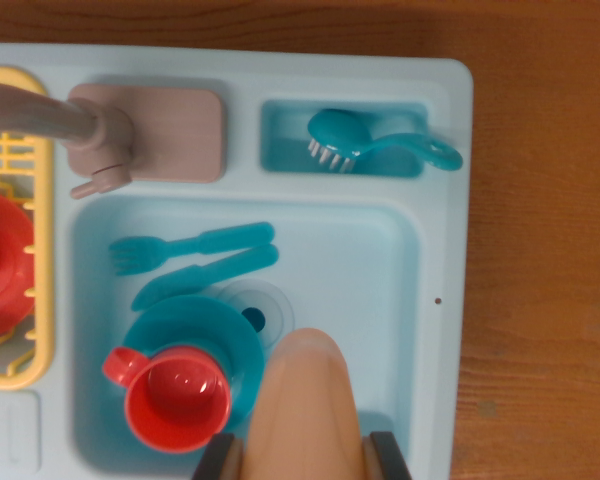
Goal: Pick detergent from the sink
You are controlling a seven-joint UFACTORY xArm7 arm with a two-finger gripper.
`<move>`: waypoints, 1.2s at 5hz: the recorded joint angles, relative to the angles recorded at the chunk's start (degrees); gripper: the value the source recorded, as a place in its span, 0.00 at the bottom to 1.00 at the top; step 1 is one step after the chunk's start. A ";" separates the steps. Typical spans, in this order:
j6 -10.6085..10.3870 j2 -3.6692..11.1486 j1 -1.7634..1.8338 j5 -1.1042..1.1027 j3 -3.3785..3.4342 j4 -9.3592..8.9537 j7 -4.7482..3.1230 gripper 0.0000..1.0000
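Tan rounded plastic detergent bottle: light, rigid, slippery; held at mid-body between dark fingers, closed narrowly against both sides.

No text, label, brand, number or sign can be read anywhere.
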 joint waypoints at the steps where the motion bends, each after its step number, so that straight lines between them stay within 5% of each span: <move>1: 1.44 -0.35 0.01 -0.07 -0.02 1.09 0.06 1.00; 6: 3.37 -0.83 0.03 -0.15 -0.05 2.55 0.15 1.00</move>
